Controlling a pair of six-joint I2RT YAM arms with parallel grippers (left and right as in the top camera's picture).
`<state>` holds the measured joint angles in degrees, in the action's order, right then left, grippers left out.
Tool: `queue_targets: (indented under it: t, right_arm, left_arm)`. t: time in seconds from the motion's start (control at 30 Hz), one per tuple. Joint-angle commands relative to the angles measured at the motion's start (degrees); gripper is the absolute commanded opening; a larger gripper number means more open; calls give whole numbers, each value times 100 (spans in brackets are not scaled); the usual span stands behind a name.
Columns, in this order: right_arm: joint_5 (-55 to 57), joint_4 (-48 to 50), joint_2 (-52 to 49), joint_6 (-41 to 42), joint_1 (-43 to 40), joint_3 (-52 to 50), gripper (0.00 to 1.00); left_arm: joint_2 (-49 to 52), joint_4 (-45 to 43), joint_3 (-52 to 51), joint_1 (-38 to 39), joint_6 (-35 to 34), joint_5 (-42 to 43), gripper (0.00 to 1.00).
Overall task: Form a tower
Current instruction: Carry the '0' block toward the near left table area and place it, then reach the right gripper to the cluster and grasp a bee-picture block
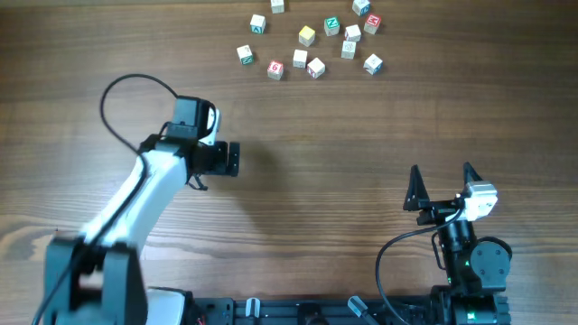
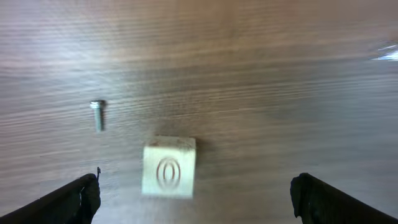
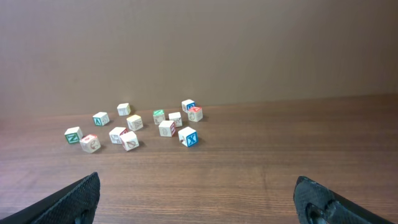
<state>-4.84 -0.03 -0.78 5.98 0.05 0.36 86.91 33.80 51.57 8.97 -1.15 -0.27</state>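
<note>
Left wrist: my left gripper's (image 2: 195, 185) jaws spread about the O cube (image 2: 168, 167), which a skewed retreat could knock.

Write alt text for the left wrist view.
A pale wooden cube with an O on its near face sits on the wooden table, between the wide-open fingers of the left gripper, untouched. A small metal screw lies apart from it, toward the picture's left.
</note>
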Motion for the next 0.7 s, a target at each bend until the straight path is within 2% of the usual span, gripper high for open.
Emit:
queue_targets:
  t: [0.0, 0.13, 0.3, 0.57, 0.67]
  right_arm:
    - [81, 13, 35, 4, -28, -7, 100]
    - [81, 15, 35, 4, -31, -7, 100]
    - [81, 15, 35, 4, -31, -7, 100]
    - [402, 280, 35, -247, -31, -7, 100]
    - [400, 17, 35, -297, -31, -7, 100]
  left_arm:
    - [-1311, 437, -9, -24, -81, 177, 100]
    - [-2988, 1239, -9, -24, -81, 177, 100]
    - [-4500, 1648, -9, -24, -79, 175, 100]
    - [-4701, 2140, -9, -24, -79, 175, 100]
    - [-4701, 2140, -9, -24, -79, 175, 100]
